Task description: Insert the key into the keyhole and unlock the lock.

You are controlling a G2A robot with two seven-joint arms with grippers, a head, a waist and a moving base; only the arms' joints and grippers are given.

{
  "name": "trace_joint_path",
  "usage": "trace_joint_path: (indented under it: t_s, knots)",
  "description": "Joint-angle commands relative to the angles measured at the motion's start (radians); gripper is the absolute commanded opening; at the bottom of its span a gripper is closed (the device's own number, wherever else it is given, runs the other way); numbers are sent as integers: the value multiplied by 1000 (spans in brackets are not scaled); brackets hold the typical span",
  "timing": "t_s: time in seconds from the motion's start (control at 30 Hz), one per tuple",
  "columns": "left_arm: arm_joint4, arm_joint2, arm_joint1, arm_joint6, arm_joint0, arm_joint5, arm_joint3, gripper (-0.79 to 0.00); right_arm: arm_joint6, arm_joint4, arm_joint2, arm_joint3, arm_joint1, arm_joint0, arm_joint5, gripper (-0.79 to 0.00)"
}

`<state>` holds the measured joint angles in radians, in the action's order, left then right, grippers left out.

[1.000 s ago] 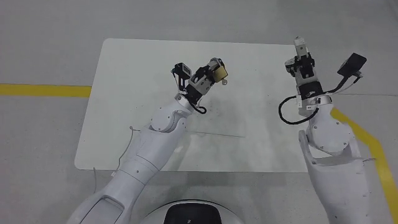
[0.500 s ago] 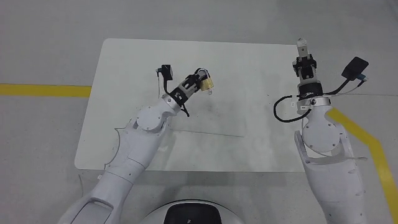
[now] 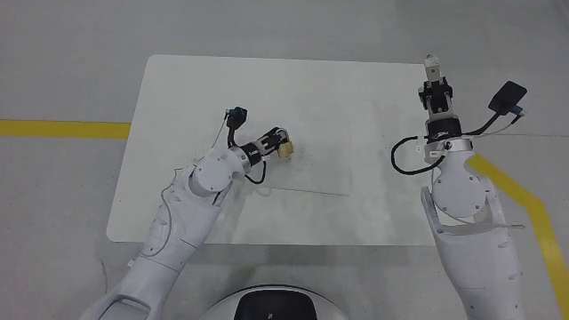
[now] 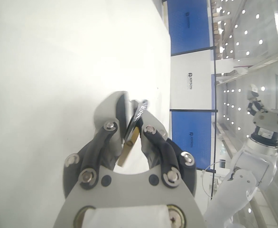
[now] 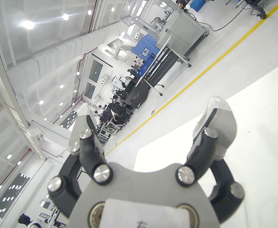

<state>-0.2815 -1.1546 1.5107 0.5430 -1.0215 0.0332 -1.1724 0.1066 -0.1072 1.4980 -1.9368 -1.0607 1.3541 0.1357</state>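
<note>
**Small brass padlock [image 3: 286, 149] clamped in the left gripper [image 3: 281, 144]**

The padlock sits pinched between the left gripper's fingers, low over the middle of the white rectangular table [image 3: 356, 89]. Well to the right, above the table's far right corner, the right gripper [image 5: 150, 110] hangs with its fingers spread apart, holding nothing.

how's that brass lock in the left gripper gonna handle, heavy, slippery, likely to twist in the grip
Probably stiff: the lock looks like a solid brass-coloured block, so it should not flex. Likely heavy for its size, since it looks like metal. It may pivot or slip: the left gripper pinches it tilted, across smooth-looking faces.
</note>
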Motion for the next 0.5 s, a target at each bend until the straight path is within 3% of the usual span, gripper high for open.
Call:
trace_joint_path:
  t_s: [0.0, 0.17, 0.33, 0.4, 0.47]
  knots:
    - [7, -9, -5, 44, -2, -21, -13, 0, 0, 0, 0, 0, 0, 0, 0, 0]
    - [11, -76, -29, 113, -47, -65, -119, 0, 0, 0, 0, 0, 0, 0, 0, 0]
    - [96, -140, -47, 178, -136, -82, -300, 0, 0, 0, 0, 0, 0, 0, 0, 0]
    - [97, -170, -54, 158, -165, -44, -366, 0, 0, 0, 0, 0, 0, 0, 0, 0]
    - [75, -201, -61, 108, -186, 53, -425, 0, 0, 0, 0, 0, 0, 0, 0, 0]
